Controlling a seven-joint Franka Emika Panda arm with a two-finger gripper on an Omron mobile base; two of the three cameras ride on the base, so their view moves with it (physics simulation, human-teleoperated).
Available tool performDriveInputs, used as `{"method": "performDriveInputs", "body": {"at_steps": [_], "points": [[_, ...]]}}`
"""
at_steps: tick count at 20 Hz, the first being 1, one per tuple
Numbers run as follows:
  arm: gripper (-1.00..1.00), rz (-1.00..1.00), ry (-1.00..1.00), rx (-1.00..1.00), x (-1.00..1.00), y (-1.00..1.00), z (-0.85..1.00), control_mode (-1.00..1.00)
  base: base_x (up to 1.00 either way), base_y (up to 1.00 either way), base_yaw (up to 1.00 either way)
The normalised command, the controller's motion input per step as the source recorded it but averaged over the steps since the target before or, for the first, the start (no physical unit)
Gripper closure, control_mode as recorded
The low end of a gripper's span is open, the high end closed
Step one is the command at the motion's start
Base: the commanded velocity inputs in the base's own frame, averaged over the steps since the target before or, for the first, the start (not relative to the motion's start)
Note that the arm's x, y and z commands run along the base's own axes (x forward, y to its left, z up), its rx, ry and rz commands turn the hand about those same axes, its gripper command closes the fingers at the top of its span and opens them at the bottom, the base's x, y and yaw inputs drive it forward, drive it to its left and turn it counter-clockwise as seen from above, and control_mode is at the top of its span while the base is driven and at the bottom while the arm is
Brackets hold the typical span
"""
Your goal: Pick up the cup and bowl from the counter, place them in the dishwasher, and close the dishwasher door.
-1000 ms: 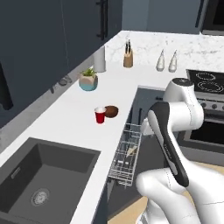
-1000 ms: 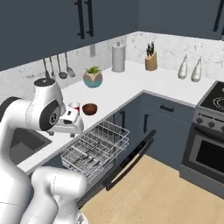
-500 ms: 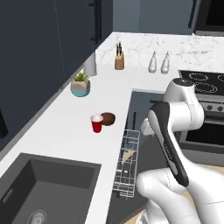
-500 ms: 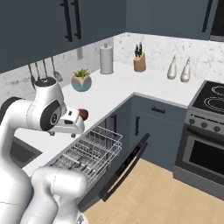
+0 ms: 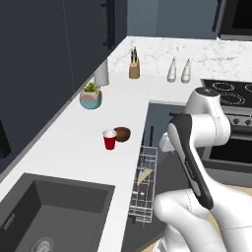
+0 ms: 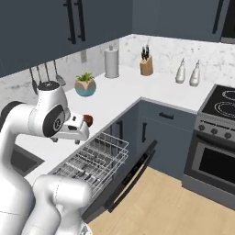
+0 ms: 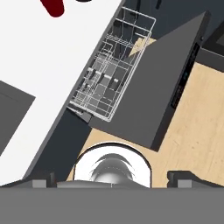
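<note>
Nearest in, the gripper [image 7: 112,177] hangs high over the floor with its jaws spread as wide as they go and nothing between them; the two dark fingertips [image 7: 39,183] sit well apart at the bottom of the hand view; below and just beyond them the dishwasher door [image 7: 153,87] hangs partly open at a slant, and the white wire rack [image 7: 114,65] is pulled out over it, looking bare of dishes; so neither item is loaded yet, by the look of it. Next out, the counter [image 5: 74,142] runs along the left of the rack; and there's the target: the cup [image 5: 109,139] stands upright on the white top, just left of the rack's far end, with the bowl [image 5: 122,134] touching or all but touching it on the right; from the hand's own camera the cup [image 7: 53,6] sits at the far top-left, well apart from the jaws. So the reach, I'd say, goes forward and to the left, across the rack, cup first as the easier grab.
</note>
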Motion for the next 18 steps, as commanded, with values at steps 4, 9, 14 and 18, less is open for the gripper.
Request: {"method": "performDriveInputs", "body": {"at_steps": [4, 9, 14, 18], "points": [[-1.00, 0.00, 0.00, 0.00, 0.00, 0.00, 0.00, 1.00, 0.05, 0.40, -0.06], [-1.00, 0.00, 0.00, 0.00, 0.00, 0.00, 0.00, 1.00, 0.07, 0.20, -0.29], [-1.00, 0.00, 0.00, 0.00, 0.00, 0.00, 0.00, 1.00, 0.12, 0.41, -0.28], [-1.00, -0.13, 0.00, 0.19, 0.35, 0.60, -0.12, -1.00, 0.00, 0.00, 0.00]]}}
